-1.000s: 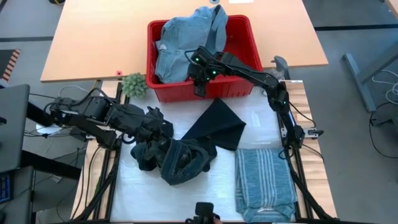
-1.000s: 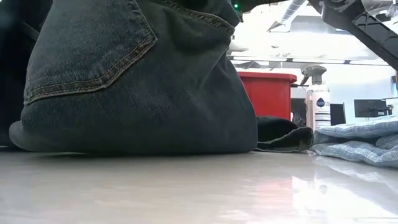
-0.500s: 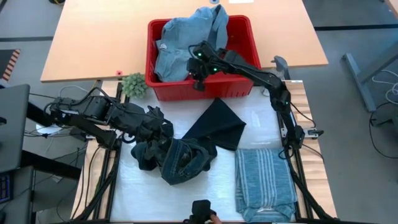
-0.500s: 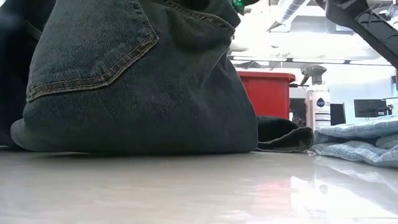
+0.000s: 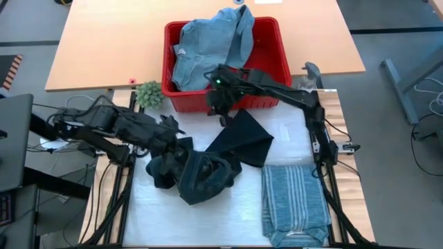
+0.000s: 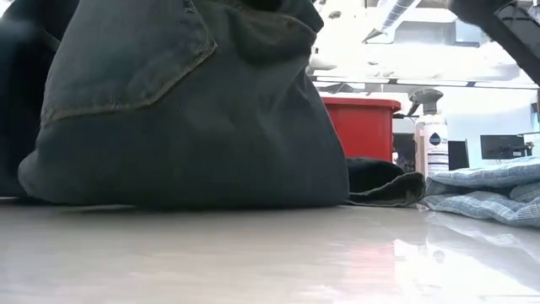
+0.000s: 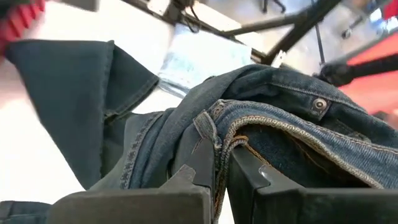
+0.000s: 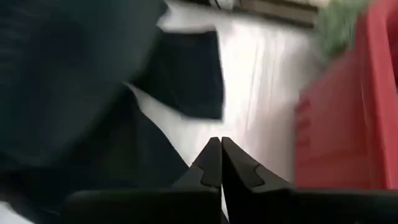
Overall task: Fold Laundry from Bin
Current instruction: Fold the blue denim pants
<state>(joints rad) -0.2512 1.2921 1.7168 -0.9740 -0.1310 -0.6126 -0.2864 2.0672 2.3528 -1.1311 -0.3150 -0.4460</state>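
Dark denim jeans (image 5: 197,176) lie bunched on the bench nearest, their waistband pinched in the closed left tool (image 7: 219,163). Beyond, the right tool (image 8: 221,163) hangs closed and empty over the navy garment (image 5: 243,138), beside the bin (image 5: 275,97) still holding light denim (image 5: 208,48). Spreading the jeans flat looks next, needing a second grip.

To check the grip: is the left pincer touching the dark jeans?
Touching. The left wrist view shows the left pincer shut on the dark jeans waistband, denim pinched between its fingers.
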